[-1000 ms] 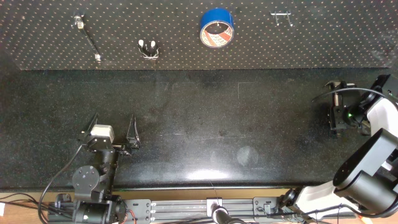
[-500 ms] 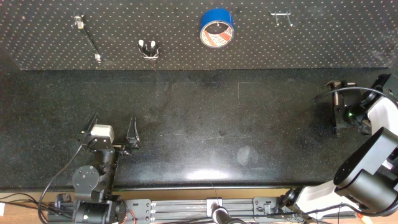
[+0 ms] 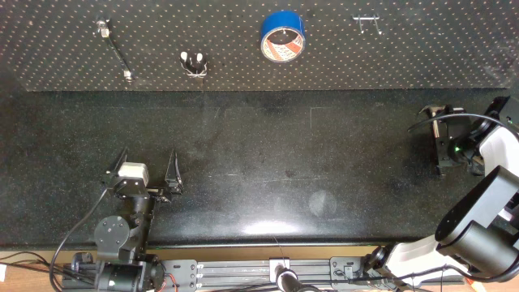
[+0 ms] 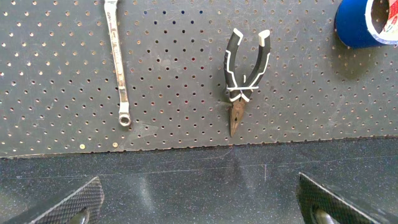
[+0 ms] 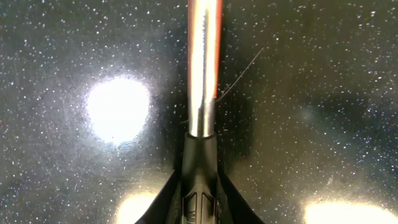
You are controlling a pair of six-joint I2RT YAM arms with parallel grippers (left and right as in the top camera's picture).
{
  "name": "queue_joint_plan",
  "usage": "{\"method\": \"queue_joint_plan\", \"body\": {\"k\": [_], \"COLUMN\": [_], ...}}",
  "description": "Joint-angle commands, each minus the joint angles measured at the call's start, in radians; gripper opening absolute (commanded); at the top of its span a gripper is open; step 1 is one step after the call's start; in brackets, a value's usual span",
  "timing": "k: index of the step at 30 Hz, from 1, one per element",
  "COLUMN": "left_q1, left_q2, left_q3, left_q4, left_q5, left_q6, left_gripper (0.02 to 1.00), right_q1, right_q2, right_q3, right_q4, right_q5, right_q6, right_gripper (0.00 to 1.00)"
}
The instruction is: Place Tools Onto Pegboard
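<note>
1. Left pincer. My left pincer (image 3: 147, 158) is raised over the black worktop (image 3: 268, 162), near my left base and well apart from the pegboard (image 3: 422, 57). Its two fingers (image 4: 68, 204) stand wide apart, with nothing between them.

2. Right pincer. My right pincer (image 3: 440, 146) is at the right end of the worktop, well short of the pegboard's lower edge. Its fingers are closed together on a metal-shafted tool (image 5: 202, 62). In the right wrist view, the bright shaft runs straight out from the fingertips and shows an orange strip along one side. The speckled worktop lies close behind the shaft. I cannot tell what kind of tool it is.

3. Pegboard contents, from my left to my right:
- A wrench (image 4: 115, 56) hangs lengthwise with its ring end lowest.
- The pliers (image 4: 244, 74) hang nose down with their black handles spread upward. They are beside the wrench but do not touch it.
- A blue tape roll (image 3: 282, 36) hangs near the middle of the board.
- A bare wire hook (image 3: 367, 23) sits further right, apart from the roll.
</note>
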Motion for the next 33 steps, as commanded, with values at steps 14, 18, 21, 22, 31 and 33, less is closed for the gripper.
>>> {"method": "queue_joint_plan", "body": {"k": [14,18,21,22,31,33], "left_q1": [-0.003,-0.003,-0.003,-0.003,-0.003,-0.003], "left_q2": [-0.008,-0.008,-0.008,-0.008,-0.008,-0.008], "left_q3": [-0.006,-0.006,-0.006,-0.006,-0.006,-0.006], "left_q4": [0.0,0.0,0.0,0.0,0.0,0.0], "left_q5": [0.011,0.011,0.011,0.011,0.011,0.011], "left_q6": [0.009,0.009,0.009,0.009,0.009,0.009], "left_gripper": [0.996,0.996,0.996,0.996,0.996,0.996], "right_q1": [0.077,0.285,0.435,0.463,0.573,0.588], "right_q2": [-0.439,-0.648,-0.758,-0.784,-0.762,-0.701], "right_q3": [-0.005,-0.005,-0.005,-0.005,-0.005,-0.005], "right_q4": [-0.009,0.068,0.164,0.19,0.268,0.292], "right_q5": [-0.153,-0.152,-0.151,-0.151,-0.079,-0.031], "right_q6": [0.111,0.33,0.463,0.494,0.615,0.642], "right_gripper": [0.075,0.073,0.075,0.073,0.073,0.075]}}
